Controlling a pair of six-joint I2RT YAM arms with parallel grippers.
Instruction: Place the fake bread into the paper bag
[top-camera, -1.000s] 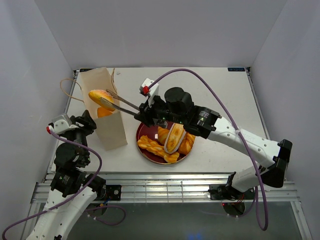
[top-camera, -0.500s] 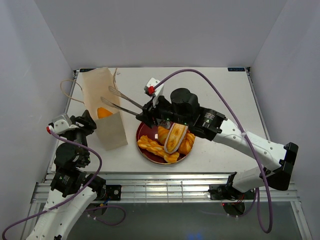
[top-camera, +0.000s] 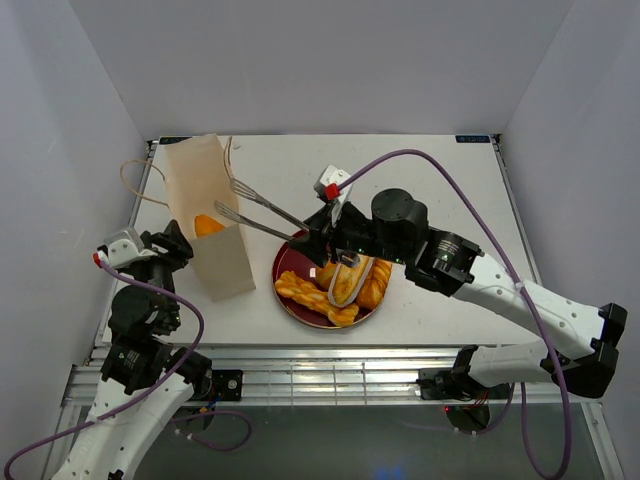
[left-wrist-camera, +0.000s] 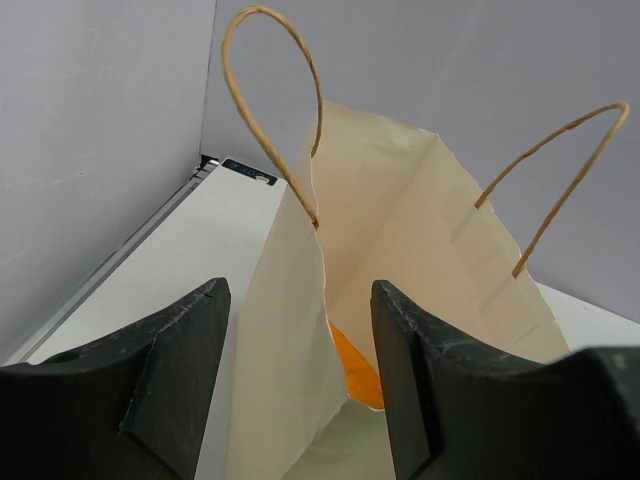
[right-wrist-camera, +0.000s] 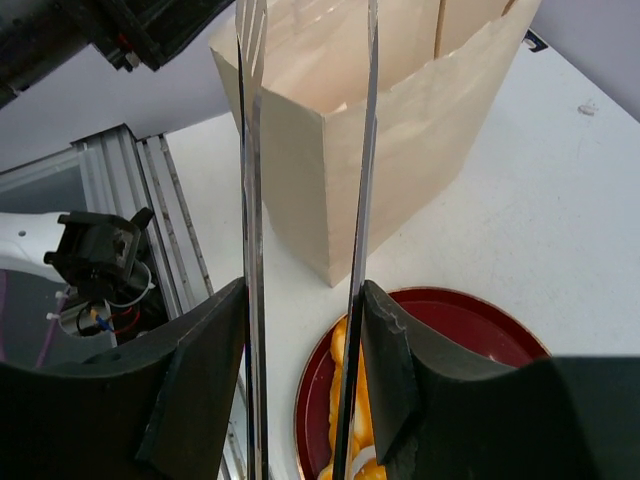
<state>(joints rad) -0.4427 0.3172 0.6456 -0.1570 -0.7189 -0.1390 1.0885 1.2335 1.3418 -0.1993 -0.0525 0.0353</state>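
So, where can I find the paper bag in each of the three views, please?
Top external: the paper bag stands upright at left, beside the dark red plate.
Left wrist: it fills the centre, mouth open, handles up, one orange bread piece inside.
Right wrist: upper centre, behind the tongs.
Shared landmark: the plate, right of the bag from above, below it in the right wrist view; absent from the left wrist view.

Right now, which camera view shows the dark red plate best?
The top external view: nearly the whole dark red plate shows from above, with breads on it. The right wrist view shows only part of it, cut off at the lower edge behind the tongs. The left wrist view shows none of it, only the paper bag.
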